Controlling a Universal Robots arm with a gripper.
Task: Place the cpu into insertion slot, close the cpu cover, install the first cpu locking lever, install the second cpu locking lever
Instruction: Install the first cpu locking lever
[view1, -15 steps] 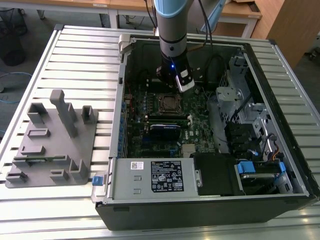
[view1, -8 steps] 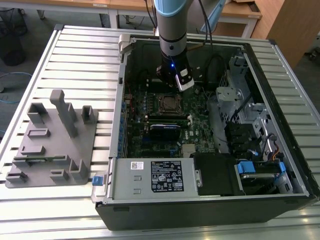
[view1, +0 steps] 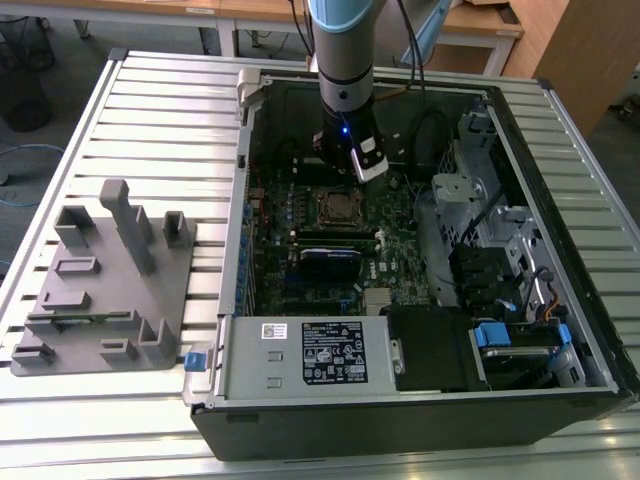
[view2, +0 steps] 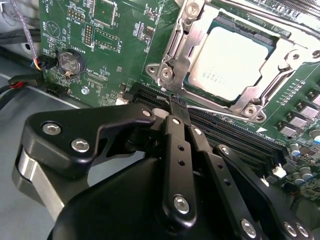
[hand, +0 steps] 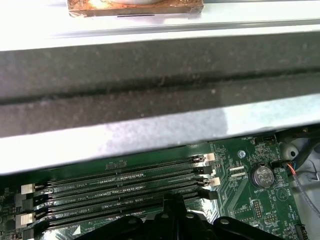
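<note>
Beside the cpu (view2: 232, 60), the end effector (view2: 174, 101) hangs vertical, pinched closed.

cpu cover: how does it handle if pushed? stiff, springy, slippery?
Likely stiff along its edges yet slightly springy: the cpu cover looks like thin stamped metal with a large window. It frames the cpu and seems fastened at the corners, so a push should flex or pivot it, not slide it. Bare shiny metal, probably slippery.

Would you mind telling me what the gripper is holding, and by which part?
Cannot be told: the gripper is shut right at the end of the locking lever beside the cpu cover.
</note>
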